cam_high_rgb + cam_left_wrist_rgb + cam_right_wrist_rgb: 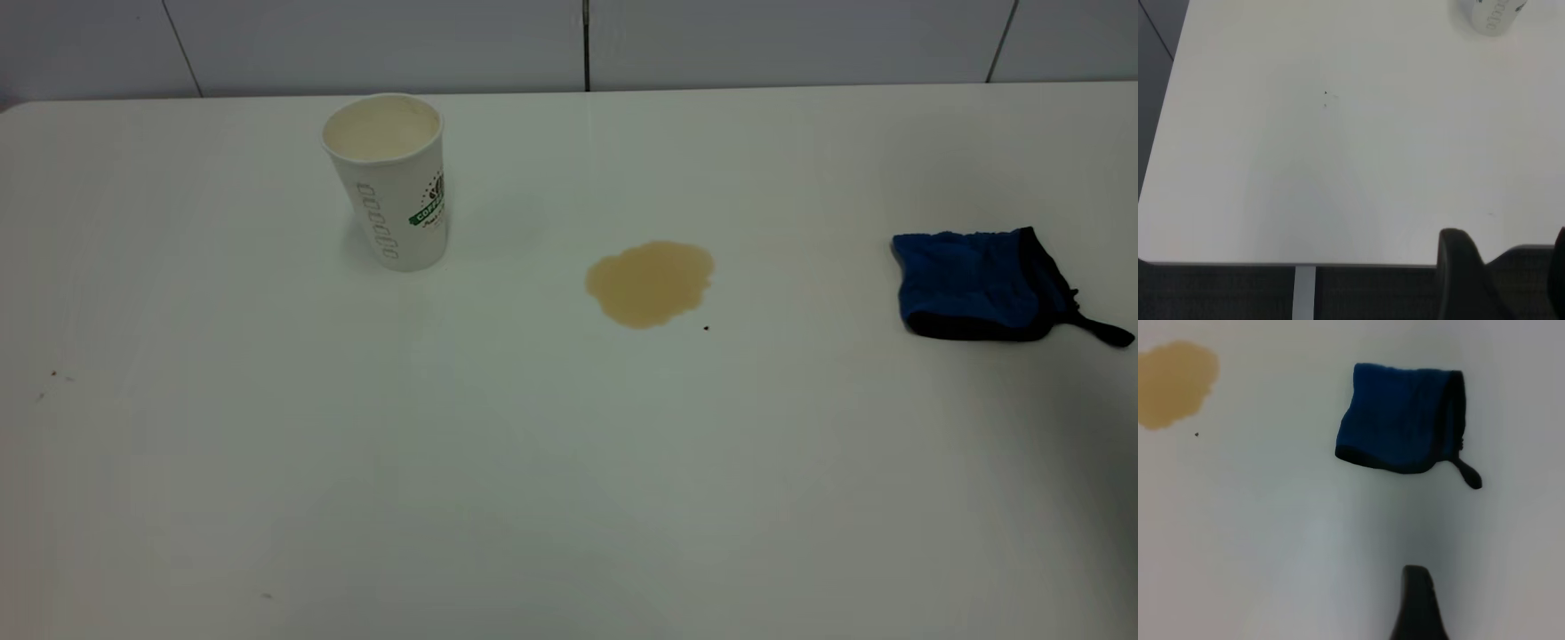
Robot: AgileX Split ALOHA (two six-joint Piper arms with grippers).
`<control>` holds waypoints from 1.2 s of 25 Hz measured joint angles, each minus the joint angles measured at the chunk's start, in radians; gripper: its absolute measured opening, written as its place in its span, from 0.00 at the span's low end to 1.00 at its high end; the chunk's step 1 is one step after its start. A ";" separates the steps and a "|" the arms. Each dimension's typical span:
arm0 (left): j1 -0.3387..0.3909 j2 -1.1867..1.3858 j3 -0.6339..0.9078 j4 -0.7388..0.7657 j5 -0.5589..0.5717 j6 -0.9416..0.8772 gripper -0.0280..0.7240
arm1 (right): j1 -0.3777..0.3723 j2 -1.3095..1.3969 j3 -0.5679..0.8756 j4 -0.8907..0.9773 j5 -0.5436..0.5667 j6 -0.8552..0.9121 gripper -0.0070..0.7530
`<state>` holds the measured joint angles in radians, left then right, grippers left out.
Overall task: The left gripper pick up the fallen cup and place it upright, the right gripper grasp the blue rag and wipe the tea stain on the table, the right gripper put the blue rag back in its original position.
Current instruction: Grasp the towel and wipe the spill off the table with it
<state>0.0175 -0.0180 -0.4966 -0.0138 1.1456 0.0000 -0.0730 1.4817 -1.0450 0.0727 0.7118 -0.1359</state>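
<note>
Cup (388,182) standing up: done | tea stain (650,283) not wiped | blue rag (973,284) lying untouched | left gripper (1501,280) probably open, holding nothing | right gripper (1418,603) claw: cannot tell

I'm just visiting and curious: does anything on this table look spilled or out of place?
Yes: a light brown tea stain sits unwiped mid-table, between the upright cup and the blue rag lying apart at the right. Nothing else looks odd.

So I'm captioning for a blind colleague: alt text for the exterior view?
An upright cup stands left of centre on a white table, a tea stain at centre and a blue rag at right; no arm shows.
</note>
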 joint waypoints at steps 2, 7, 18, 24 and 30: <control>0.000 0.000 0.000 0.000 0.000 0.000 0.51 | 0.009 0.164 -0.085 0.007 -0.008 -0.010 0.78; 0.000 0.000 0.000 0.000 0.000 0.000 0.51 | 0.045 0.521 -0.302 0.008 -0.016 -0.014 0.80; 0.000 0.000 0.000 -0.001 0.000 0.000 0.51 | 0.066 0.979 -0.710 0.003 0.100 -0.020 0.81; 0.000 0.000 0.000 -0.001 0.000 0.000 0.51 | 0.062 1.039 -0.742 -0.014 0.059 -0.020 0.81; 0.000 0.000 0.000 -0.001 0.000 0.000 0.51 | 0.044 1.079 -0.749 -0.048 0.023 0.006 0.81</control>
<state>0.0175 -0.0180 -0.4966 -0.0149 1.1457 0.0000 -0.0289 2.5608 -1.7944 0.0242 0.7344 -0.1297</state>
